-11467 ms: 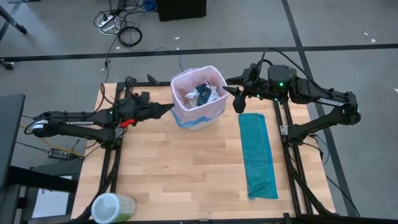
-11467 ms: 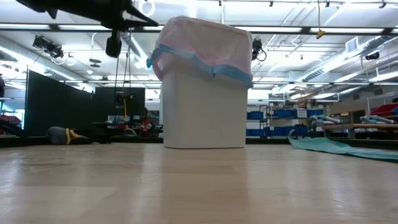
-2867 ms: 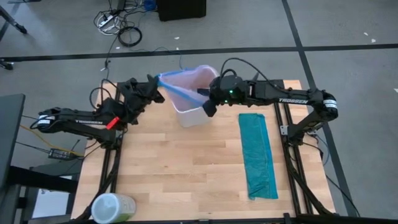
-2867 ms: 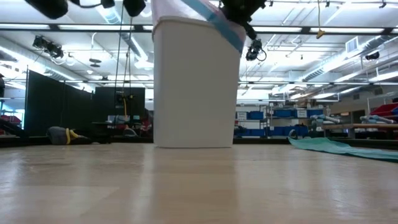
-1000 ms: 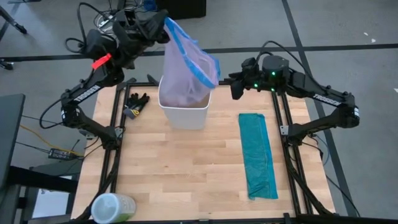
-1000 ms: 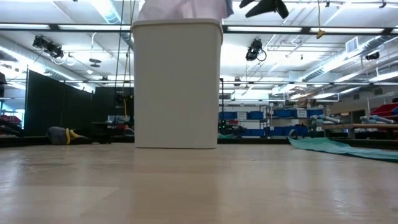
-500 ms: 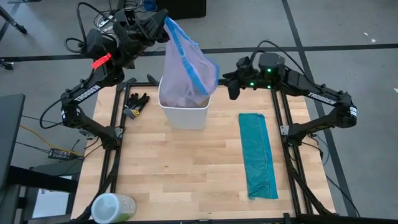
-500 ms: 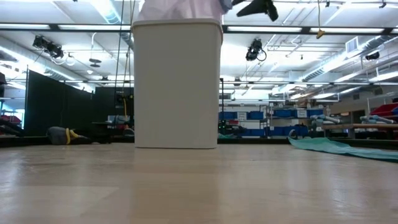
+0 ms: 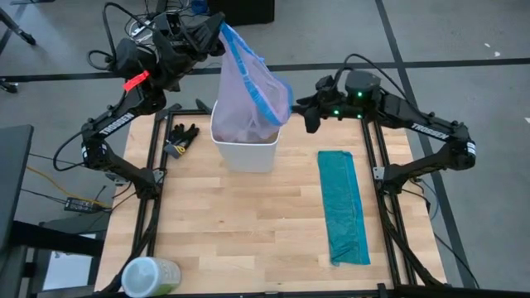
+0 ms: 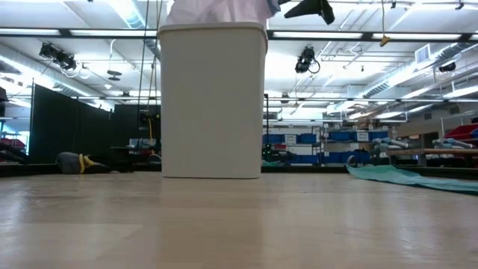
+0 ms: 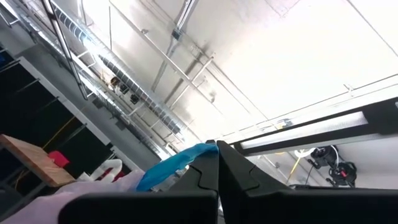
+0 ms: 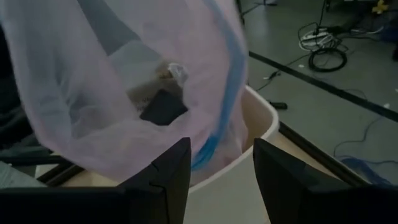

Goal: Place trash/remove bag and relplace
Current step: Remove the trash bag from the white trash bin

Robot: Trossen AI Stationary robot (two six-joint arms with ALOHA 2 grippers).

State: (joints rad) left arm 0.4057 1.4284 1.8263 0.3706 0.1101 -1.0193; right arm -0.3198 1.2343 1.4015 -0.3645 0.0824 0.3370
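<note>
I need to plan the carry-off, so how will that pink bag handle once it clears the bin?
Probably floppy: the bag hangs in soft folds from the left gripper, shut on its blue rim. It looks light for its size, with only a few scraps showing through the thin film. It may swing, since its lower end is still inside the white bin.

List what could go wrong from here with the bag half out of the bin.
1. The left gripper pinches only one spot of the bag at its blue rim; the thin plastic might tear or slip.
2. The bag's bottom sits inside the bin; lifting further could drag or tip it.
3. The trash might spill through the slack open mouth.
</note>
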